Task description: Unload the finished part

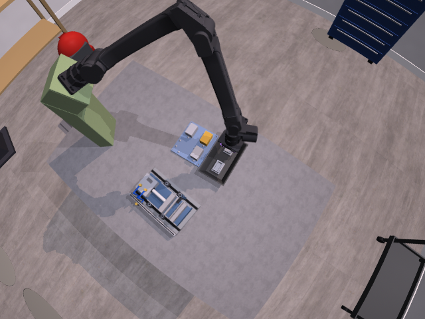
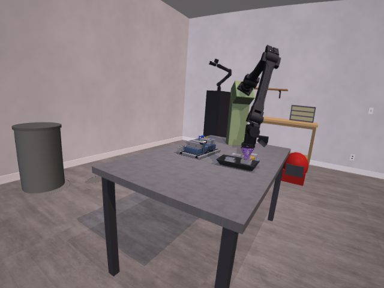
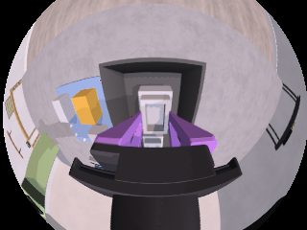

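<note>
A: where are we; does the hand (image 3: 153, 137) have the part?

B: yes; we see the purple fingers closed partway on a small grey finished part (image 1: 228, 150), gripped from either side; in the wrist view the piece between them is plainly visible (image 3: 153, 141).

A: and where is the part relative to the outfeed tray (image 1: 240, 158)?

B: over the tray's far end, low inside its walls; we cannot tell whether it touches the floor of the tray; from the exterior view the hand (image 2: 247, 155) hangs straight down into the tray (image 2: 224, 162).

A: there's another grey block with a pocket in the tray?

B: yes; a second pocketed part (image 1: 218, 167) lies flat toward the tray's near end, pocket up, apart from the held one; it shows below the held part in the wrist view (image 3: 155, 110).

A: vise?

B: the vise (image 1: 173, 214) sits on the table (image 1: 274, 212) to the near left of the tray, well apart; we see no block between its jaws.

A: neighbours?

B: a blue fixture plate (image 1: 179, 149) touches the tray's left side; it carries two grey blocks and an orange block (image 1: 206, 137).
</note>
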